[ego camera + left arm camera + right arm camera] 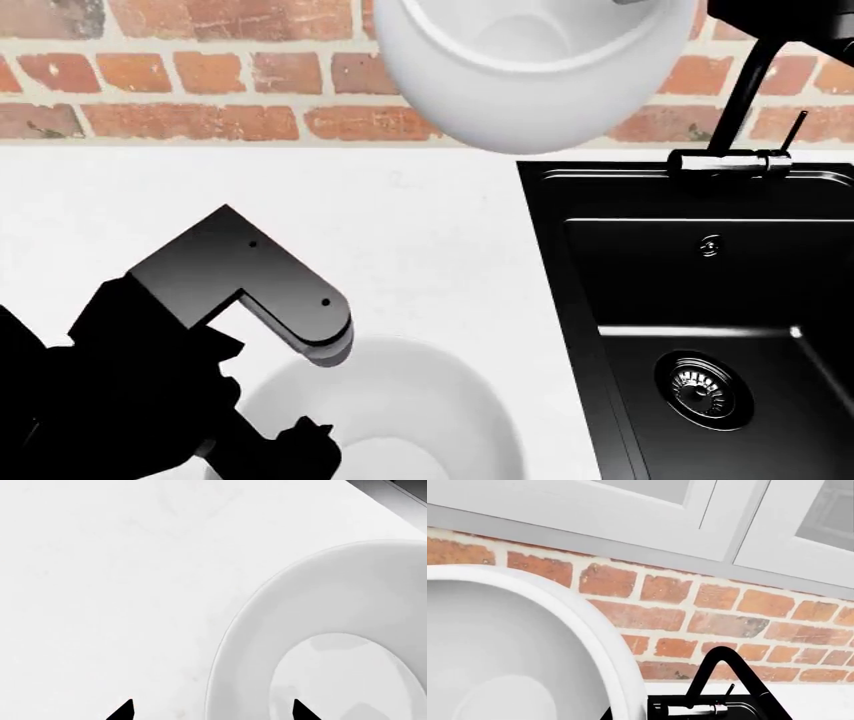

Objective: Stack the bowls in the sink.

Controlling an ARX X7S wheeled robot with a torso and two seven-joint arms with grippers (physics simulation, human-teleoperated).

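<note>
One white bowl (534,70) hangs high in front of the brick wall, left of the faucet (745,95). My right gripper (627,716) is shut on its rim (594,625), with one dark fingertip (608,714) showing inside the bowl. The second white bowl (400,410) sits on the white counter, left of the black sink (587,260). My left gripper (213,712) is open just above this bowl (280,630). One fingertip (303,712) is over the bowl's inside and the other (123,711) over the counter. The sink holds no bowl.
The sink has a round metal drain (703,388) and a raised black rim. The tall black faucet stands at its back edge, close to the raised bowl. A brick wall (200,70) backs the white counter (400,230). White cabinets (694,510) hang above.
</note>
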